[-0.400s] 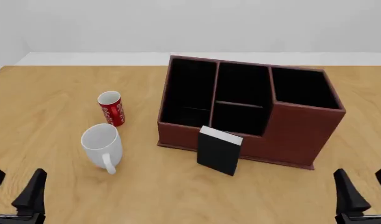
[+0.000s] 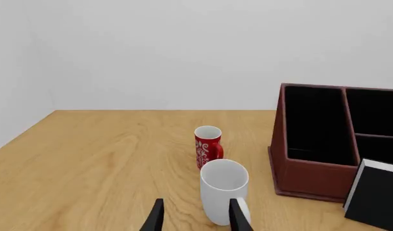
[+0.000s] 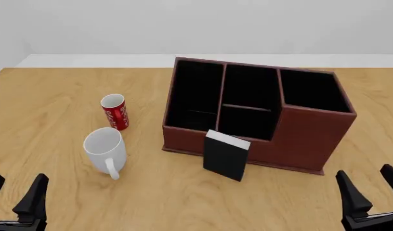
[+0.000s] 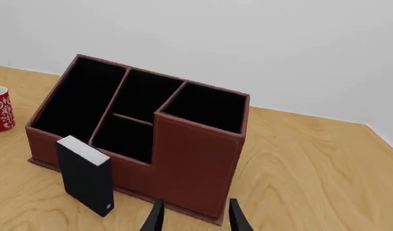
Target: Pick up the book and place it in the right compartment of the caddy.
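The black book (image 3: 226, 155) with white page edges stands upright against the front of the reddish-brown caddy (image 3: 312, 134). It also shows in the right wrist view (image 4: 86, 175) and the left wrist view (image 2: 376, 195). The right compartment (image 3: 312, 89) is the squarish black-lined section behind the taller front wall (image 4: 206, 107). My left gripper (image 3: 15, 197) is open and empty at the near left table edge. My right gripper (image 3: 371, 190) is open and empty at the near right, in front of the caddy's right end.
A white mug (image 3: 106, 150) stands left of the caddy, with a red patterned can (image 3: 114, 111) behind it. Both show in the left wrist view, mug (image 2: 223, 191) and can (image 2: 208, 146). The wooden table (image 3: 55, 106) meets a white wall behind.
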Controlling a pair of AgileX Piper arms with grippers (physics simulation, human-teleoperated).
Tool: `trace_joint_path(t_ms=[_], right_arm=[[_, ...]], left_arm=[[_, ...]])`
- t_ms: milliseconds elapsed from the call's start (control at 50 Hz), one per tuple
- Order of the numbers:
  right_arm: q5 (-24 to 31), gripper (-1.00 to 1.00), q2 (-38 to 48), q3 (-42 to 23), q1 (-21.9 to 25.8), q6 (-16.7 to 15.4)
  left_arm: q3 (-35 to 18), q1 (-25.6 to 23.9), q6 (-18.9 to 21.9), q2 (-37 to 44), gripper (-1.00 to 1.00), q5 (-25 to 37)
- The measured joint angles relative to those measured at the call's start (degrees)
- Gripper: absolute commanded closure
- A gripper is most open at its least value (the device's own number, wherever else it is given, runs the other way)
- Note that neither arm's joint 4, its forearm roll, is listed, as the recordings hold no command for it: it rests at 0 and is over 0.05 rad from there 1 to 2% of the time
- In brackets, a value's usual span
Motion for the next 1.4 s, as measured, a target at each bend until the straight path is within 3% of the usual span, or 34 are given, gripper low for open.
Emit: trace_joint_path(t_ms=[220, 560, 800, 1400], right_arm=[[3.75, -1.0, 7.23, -5.89, 3.41, -4.56], [11.1, -1.0, 18.77, -16.35, 9.48, -9.09], [16.14, -1.0, 27.16, -23.63, 12.6, -10.72], [27.13, -1.0, 42.57, -40.16, 19.47, -10.52]], left_arm=[[-0.01, 0.0, 0.0, 0.02, -1.0, -0.01], [-0.02, 0.0, 0.0, 0.03, -1.0, -0.01], [-0.02, 0.0, 0.0, 0.03, -1.0, -0.01], [-0.02, 0.0, 0.0, 0.03, -1.0, -0.01]])
